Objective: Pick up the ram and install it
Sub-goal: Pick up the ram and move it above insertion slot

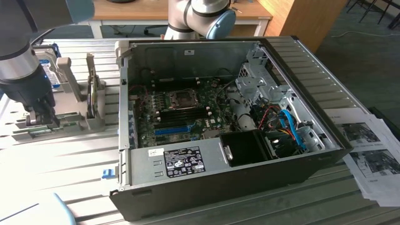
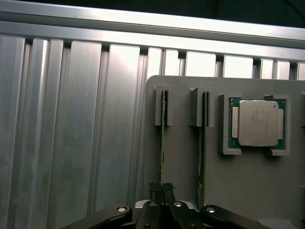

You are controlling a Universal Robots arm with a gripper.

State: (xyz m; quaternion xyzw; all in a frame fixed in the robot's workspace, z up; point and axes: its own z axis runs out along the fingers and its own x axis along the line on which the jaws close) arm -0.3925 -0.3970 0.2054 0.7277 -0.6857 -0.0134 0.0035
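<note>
Silver-grey tubular arm (image 1: 18,61) links, with rounded joints (image 1: 209,16) capped in pale blue. Dark, near-black wrist section above black gripper (image 1: 39,119). From wrist camera: two narrow black fingers (image 2: 156,191), curved black linkage bars, round silver pins at pivots.

An open black computer case (image 1: 218,192) lies on the slatted metal counter (image 1: 62,150), with white printed sheets (image 1: 368,145) beside it. A silver processor (image 2: 257,123) sits in a grey holder (image 2: 248,186).
</note>
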